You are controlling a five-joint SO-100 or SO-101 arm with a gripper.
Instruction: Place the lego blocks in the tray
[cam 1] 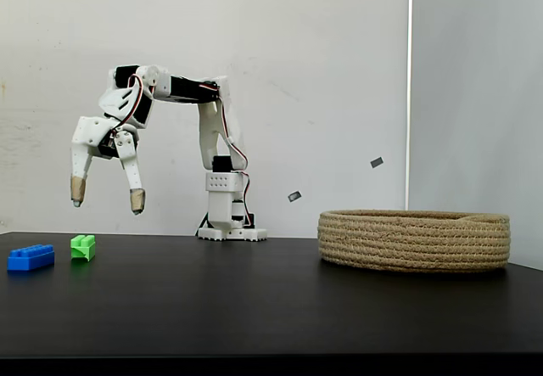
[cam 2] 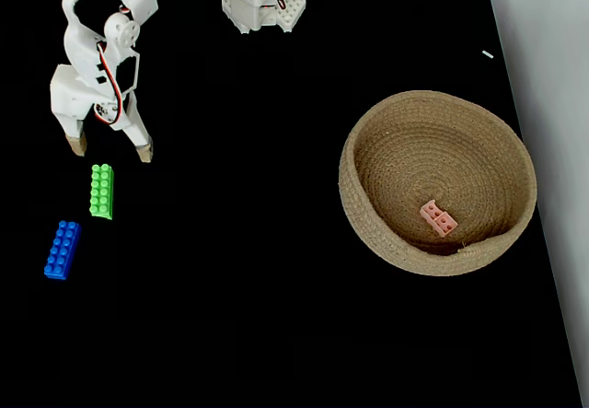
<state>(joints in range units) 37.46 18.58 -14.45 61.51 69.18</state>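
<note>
Pink brick (cam 2: 439, 217) in tan coiled tray (cam 2: 368, 233)

**No readable text**

No letters, numbers, brand marks or signs can be read on anything in either fixed view. The 2 small dark tags (cam 1: 294, 196) stuck to the white wall are too small to make out.

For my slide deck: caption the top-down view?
Open gripper above green brick; blue brick nearby; pink brick in basket.
</note>
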